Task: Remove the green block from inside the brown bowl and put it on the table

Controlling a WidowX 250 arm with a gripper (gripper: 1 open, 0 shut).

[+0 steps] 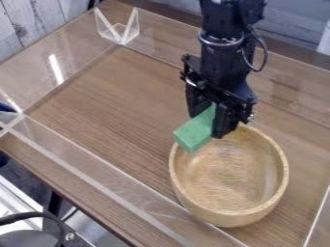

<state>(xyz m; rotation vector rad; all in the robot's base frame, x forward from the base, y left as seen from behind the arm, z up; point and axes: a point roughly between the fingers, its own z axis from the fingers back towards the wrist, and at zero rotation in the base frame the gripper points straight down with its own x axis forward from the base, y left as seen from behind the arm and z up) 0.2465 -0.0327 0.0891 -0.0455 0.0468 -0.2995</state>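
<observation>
One green block (196, 130) clamped in tool (217, 123), above brown bowl (233, 205) rim.

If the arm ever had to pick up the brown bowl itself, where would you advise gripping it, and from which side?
I'd pinch the thick rim of the brown bowl on its near-left arc, coming straight down with one finger inside and one outside. The bowl is too wide to span. That arc is clear; the gripper, shut on the green block, hangs over the far-left rim.

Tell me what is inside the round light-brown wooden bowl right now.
The round light-brown wooden bowl shows only bare wood grain. The flat bright green block hangs over its far-left rim, clamped in the black pincer, which hides the rim there.
</observation>
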